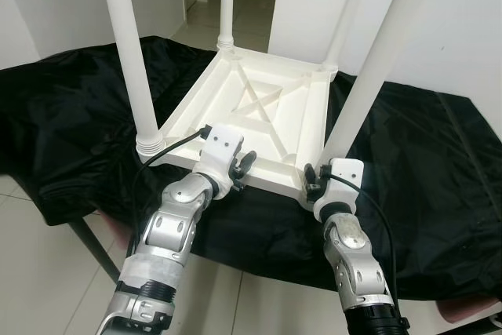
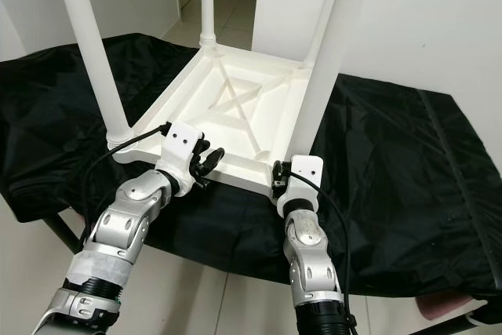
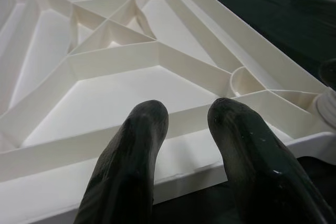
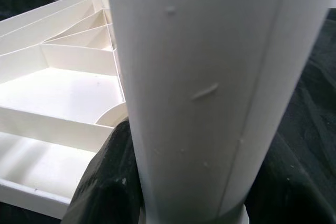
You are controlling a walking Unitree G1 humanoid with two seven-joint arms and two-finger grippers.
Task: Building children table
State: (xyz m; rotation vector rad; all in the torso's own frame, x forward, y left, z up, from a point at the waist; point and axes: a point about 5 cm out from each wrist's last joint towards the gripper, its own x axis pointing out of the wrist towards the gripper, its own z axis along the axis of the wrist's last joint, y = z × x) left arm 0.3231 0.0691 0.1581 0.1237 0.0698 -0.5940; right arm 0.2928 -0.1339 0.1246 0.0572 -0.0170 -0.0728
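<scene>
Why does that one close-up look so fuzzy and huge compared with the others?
Right wrist view: the leg sits right against the lens, so it looms soft. Left wrist view: the fingers and the tabletop are both sharp. Eye views: even light, sharp.

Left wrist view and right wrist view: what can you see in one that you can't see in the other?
Left wrist view: two black fingers apart above the table's near rim, and its crossing ribs. Right wrist view: a thick white leg up close, standing in its corner socket, with dark fingers on either side of it. Both: the upside-down white table top lying on black cloth.
</scene>
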